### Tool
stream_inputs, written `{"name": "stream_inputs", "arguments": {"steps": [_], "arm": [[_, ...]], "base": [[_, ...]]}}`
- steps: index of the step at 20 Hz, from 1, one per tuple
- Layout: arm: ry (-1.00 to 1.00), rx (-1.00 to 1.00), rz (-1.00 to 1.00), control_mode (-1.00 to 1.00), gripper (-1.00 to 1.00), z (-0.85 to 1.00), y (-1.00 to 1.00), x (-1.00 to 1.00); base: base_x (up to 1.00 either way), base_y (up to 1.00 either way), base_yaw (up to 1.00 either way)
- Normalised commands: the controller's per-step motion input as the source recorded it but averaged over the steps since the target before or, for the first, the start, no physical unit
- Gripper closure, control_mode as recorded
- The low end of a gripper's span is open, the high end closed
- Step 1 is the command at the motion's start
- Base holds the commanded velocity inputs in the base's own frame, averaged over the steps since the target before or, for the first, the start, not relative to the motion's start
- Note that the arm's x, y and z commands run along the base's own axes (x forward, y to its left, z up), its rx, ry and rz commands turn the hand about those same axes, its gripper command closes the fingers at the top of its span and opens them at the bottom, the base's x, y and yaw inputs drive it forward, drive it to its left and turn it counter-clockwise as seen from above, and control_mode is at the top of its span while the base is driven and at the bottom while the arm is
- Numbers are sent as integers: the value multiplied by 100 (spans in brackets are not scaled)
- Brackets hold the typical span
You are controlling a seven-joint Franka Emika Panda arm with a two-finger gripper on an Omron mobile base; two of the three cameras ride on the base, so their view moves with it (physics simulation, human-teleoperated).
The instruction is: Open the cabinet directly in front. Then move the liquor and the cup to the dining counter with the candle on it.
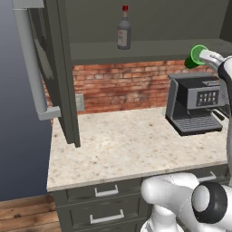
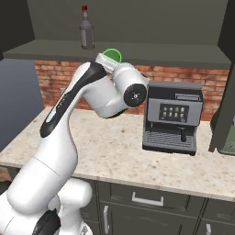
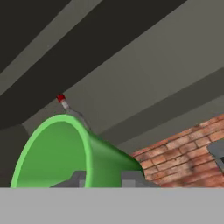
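The cabinet [image 1: 63, 90] stands open, its door swung wide to the left, so the opening step looks done and the step in hand is carrying the cup [image 1: 195, 56] away. The gripper [image 3: 105, 181] is closed on the green cup, one finger [image 3: 78, 178] inside the rim and the other outside against the wall; the cup is tipped on its side, clear of the shelf edge, just in front of and below the shelf. The espresso machine [image 2: 172, 117] sits on the worktop below the fingers. The liquor [image 1: 123, 28] remains upright on the shelf, above and well apart from the fingers, to the left. The next move probably calls for drawing the cup back from the cabinet and driving the base to the dining counter. The bottle's pale label is too small to read, and nothing legible shows on the machine.
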Motion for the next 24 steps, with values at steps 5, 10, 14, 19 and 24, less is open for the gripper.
{"name": "stream_inputs", "arguments": {"steps": [5, 10, 14, 19, 24], "arm": [[23, 0, 13, -100, 100, -60, 28, -100], [52, -7, 32, -100, 100, -27, 97, -88], [40, -16, 34, -100, 100, -23, 100, -63], [25, -11, 13, -100, 100, -24, 84, -24], [1, 0, -9, -100, 100, -5, 25, -1]], "base": [[0, 0, 0], [0, 0, 0], [0, 0, 0], [0, 0, 0], [0, 0, 0]]}}
